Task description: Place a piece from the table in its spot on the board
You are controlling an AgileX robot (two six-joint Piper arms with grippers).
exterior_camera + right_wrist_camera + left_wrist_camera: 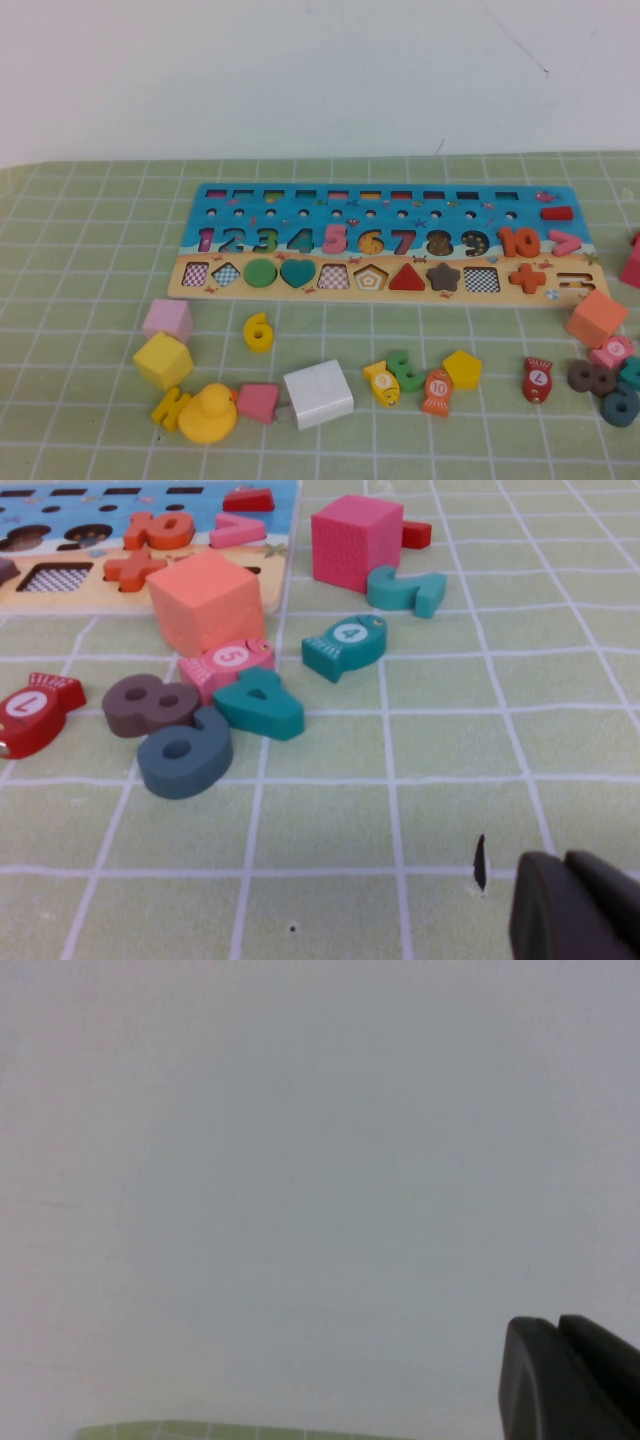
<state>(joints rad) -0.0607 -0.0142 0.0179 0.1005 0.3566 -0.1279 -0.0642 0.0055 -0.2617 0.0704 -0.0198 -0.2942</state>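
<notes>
The yellow 6 (258,332), a light, stiff, thin wooden piece best pinched across its outer edges, lies on the worktop (80,250) near the board (200,192); left hand (570,1380) clenched and empty, right hand (575,910) likewise, both parked away.

board (190,268): painted wood, matt | piece (258,332): smooth | table (80,250): matt

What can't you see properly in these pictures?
High view: both arms are outside the frame; pink cube cut by the edge.
Left wrist view: left pincer faces bare wall; yellow 6 out of view.
Right wrist view: right pincer well above the mat; board cropped.
</notes>
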